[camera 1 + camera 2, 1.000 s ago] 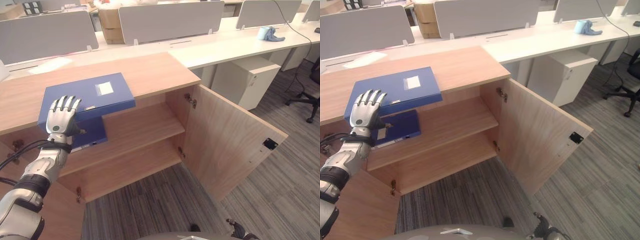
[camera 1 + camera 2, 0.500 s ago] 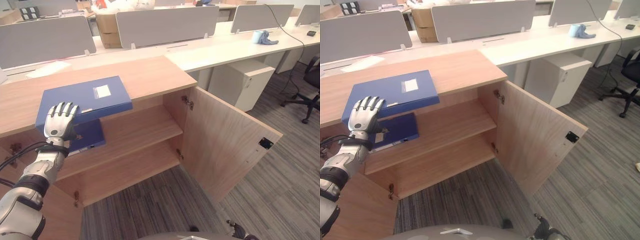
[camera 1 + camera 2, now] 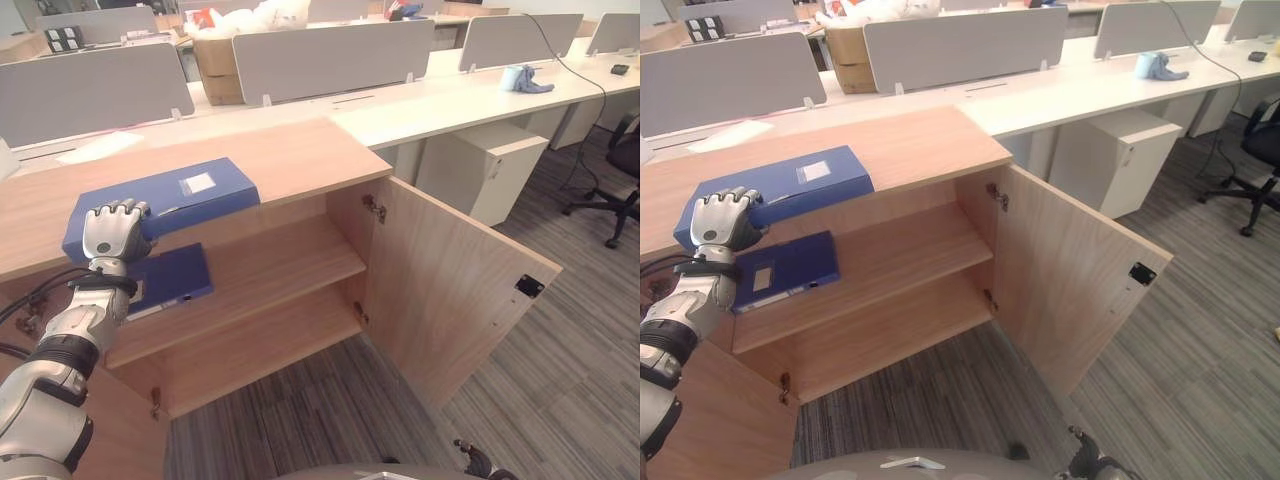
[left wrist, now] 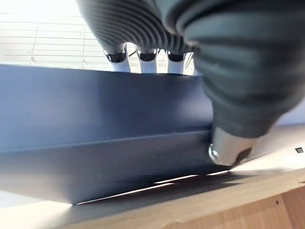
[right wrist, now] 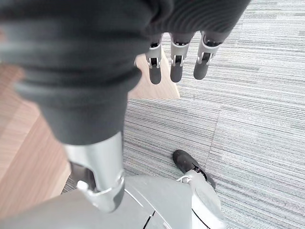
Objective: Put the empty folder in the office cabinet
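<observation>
my left hand (image 3: 115, 228) grips the near left corner of the blue folder (image 3: 175, 198), fingers curled over its top face and thumb pressed against its underside in the left wrist view. the folder lies on the wooden top of the office cabinet (image 3: 300, 150), its near edge overhanging the front, with a white label facing up. below it, on the upper shelf (image 3: 270, 265) inside the cabinet, a second blue folder (image 3: 172, 279) lies flat at the left side. the cabinet door (image 3: 455, 290) stands swung wide open to the right, over grey striped carpet (image 3: 560, 400). my right hand (image 5: 176, 59) hangs low beside me above the carpet, its fingers straight and relaxed, holding nothing. behind the cabinet runs a long white desk (image 3: 450, 90) with grey divider screens (image 3: 330, 50), a cardboard box (image 3: 220, 60) and a light blue cloth (image 3: 525, 78) on it; a white pedestal unit (image 3: 485, 160) stands under the desk.
</observation>
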Robot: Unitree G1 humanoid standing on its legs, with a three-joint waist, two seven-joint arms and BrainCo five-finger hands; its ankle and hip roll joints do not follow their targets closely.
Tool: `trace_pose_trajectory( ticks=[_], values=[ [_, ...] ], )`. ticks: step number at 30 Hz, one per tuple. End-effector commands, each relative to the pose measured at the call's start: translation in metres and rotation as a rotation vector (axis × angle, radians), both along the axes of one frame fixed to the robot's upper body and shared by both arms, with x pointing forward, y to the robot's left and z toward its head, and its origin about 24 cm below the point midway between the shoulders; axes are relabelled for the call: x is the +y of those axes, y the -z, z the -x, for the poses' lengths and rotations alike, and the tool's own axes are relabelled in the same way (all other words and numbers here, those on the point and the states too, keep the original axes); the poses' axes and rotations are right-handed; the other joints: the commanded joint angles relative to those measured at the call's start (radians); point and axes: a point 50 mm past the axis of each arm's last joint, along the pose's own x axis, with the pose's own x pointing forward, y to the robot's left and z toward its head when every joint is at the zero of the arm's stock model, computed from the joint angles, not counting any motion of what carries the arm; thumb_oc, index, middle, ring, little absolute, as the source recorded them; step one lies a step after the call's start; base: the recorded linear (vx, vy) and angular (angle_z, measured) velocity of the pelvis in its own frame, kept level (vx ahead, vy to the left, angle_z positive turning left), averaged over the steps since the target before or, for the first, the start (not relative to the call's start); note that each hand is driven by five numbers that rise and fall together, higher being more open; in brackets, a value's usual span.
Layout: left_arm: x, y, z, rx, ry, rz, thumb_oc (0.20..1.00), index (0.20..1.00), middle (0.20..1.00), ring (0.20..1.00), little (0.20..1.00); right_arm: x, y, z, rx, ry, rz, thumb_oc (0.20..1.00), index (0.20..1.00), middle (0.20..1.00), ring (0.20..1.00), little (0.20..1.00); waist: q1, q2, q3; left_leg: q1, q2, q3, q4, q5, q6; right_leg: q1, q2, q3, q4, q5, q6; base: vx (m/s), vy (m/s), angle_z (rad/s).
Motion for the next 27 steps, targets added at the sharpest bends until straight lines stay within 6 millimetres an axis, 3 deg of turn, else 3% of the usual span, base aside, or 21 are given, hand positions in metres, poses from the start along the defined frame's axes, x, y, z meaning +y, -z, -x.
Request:
trace_pose_trajectory(
  ticks=[1,5,7,12,14,15,17,18,19,21,24,25,27],
  values=[
    [0.012,-0.058,-0.016,-0.160,-0.017,0.022,0.200,0.200,0.200,0.200,0.200,-0.015,-0.009,-0.026,-0.083,0.008,0.031,1.000,1.000,1.000,1.000,1.000,0.016,0.004,0.047,0.024,0.015,-0.091,0.001,-0.100,-0.011,0.036,-0.072,-0.006,0.001,-0.018,0.092,-0.02,-0.003,0.05],
    [0.007,-0.075,-0.016,-0.251,0.024,0.042,0.200,0.200,0.200,0.200,0.200,-0.014,-0.009,-0.027,-0.083,0.015,0.025,1.000,1.000,1.000,1.000,1.000,0.025,0.004,0.046,0.023,0.014,-0.096,0.001,-0.099,-0.011,0.040,-0.074,-0.010,0.001,-0.019,0.092,-0.01,0.000,0.02],
    [-0.009,-0.102,-0.016,-0.385,0.118,0.067,0.200,0.200,0.200,0.200,0.200,-0.013,-0.009,-0.028,-0.087,0.032,0.021,1.000,1.000,1.000,1.000,1.000,0.039,0.002,0.046,0.020,0.014,-0.105,0.001,-0.098,-0.010,0.045,-0.075,-0.017,0.001,-0.022,0.090,-0.02,-0.002,0.02],
    [-0.037,-0.144,0.002,-0.618,0.306,0.208,0.200,0.200,0.200,0.200,0.200,-0.010,-0.011,-0.035,-0.104,0.022,0.011,1.000,1.000,1.000,1.000,1.000,0.061,-0.003,0.044,0.011,0.017,-0.126,0.001,-0.092,-0.011,0.056,-0.076,-0.036,0.001,-0.030,0.084,-0.02,-0.008,0.13],
    [-0.036,-0.144,0.003,-0.617,0.303,0.211,0.200,0.200,0.200,0.200,0.200,-0.011,-0.011,-0.035,-0.103,0.019,0.014,1.000,1.000,1.000,1.000,1.000,0.058,-0.001,0.044,0.011,0.017,-0.126,0.001,-0.092,-0.011,0.056,-0.076,-0.037,0.001,-0.030,0.083,-0.01,-0.003,0.07],
    [-0.049,-0.153,0.009,-0.682,0.391,0.326,0.200,0.200,0.200,0.200,0.200,-0.010,-0.013,-0.039,-0.117,0.023,0.009,1.000,1.000,1.000,1.000,1.000,0.071,-0.005,0.044,0.009,0.017,-0.135,0.001,-0.090,-0.010,0.060,-0.077,-0.043,0.001,-0.032,0.081,-0.02,-0.004,0.09],
    [-0.055,-0.156,0.020,-0.706,0.454,0.429,0.200,0.200,0.200,0.200,0.200,-0.011,-0.017,-0.047,-0.145,0.019,-0.002,1.000,1.000,1.000,1.000,1.000,0.074,-0.002,0.043,0.008,0.018,-0.140,0.001,-0.088,-0.010,0.065,-0.078,-0.050,0.001,-0.033,0.079,-0.03,-0.002,0.14],
    [-0.066,-0.159,0.028,-0.737,0.541,0.560,0.200,0.200,0.200,0.200,0.200,-0.008,-0.023,-0.059,-0.195,0.017,-0.028,1.000,1.000,1.000,1.000,1.000,0.081,-0.004,0.043,0.007,0.018,-0.147,0.001,-0.086,-0.009,0.067,-0.079,-0.055,0.001,-0.032,0.078,-0.02,0.002,0.16],
    [-0.065,-0.159,0.029,-0.736,0.540,0.564,0.200,0.200,0.200,0.200,0.200,-0.008,-0.023,-0.059,-0.194,0.016,-0.026,1.000,1.000,1.000,1.000,1.000,0.080,-0.002,0.043,0.007,0.018,-0.147,0.001,-0.086,-0.009,0.068,-0.079,-0.055,0.001,-0.033,0.078,-0.02,0.005,0.16],
    [-0.075,-0.156,0.039,-0.742,0.654,0.772,0.200,0.200,0.200,0.200,0.200,-0.001,-0.039,-0.083,-0.304,0.007,-0.097,1.000,1.000,1.000,1.000,1.000,0.085,-0.004,0.044,0.005,0.018,-0.155,0.001,-0.084,-0.008,0.071,-0.080,-0.062,0.001,-0.032,0.076,-0.02,0.003,0.16],
    [-0.076,-0.154,0.043,-0.722,0.689,0.849,0.200,0.200,0.200,0.200,0.200,0.000,-0.046,-0.090,-0.341,0.004,-0.125,1.000,1.000,1.000,1.000,1.000,0.086,-0.002,0.045,0.004,0.018,-0.158,0.001,-0.083,-0.007,0.073,-0.080,-0.063,0.001,-0.032,0.076,-0.02,0.003,0.07],
    [-0.079,-0.147,0.045,-0.691,0.732,0.989,0.200,0.200,0.200,0.200,0.200,0.004,-0.057,-0.102,-0.405,0.001,-0.171,1.000,1.000,1.000,1.000,1.000,0.089,-0.004,0.047,0.003,0.017,-0.160,0.001,-0.081,-0.006,0.074,-0.081,-0.067,0.001,-0.031,0.074,0.00,0.000,0.00],
    [-0.079,-0.143,0.048,-0.663,0.748,1.054,0.200,0.200,0.200,0.200,0.200,0.006,-0.065,-0.109,-0.446,-0.002,-0.201,1.000,1.000,1.000,1.000,1.000,0.091,-0.004,0.048,0.002,0.017,-0.161,0.001,-0.080,-0.005,0.074,-0.081,-0.068,0.001,-0.030,0.074,-0.01,0.001,0.03]
  ],
)
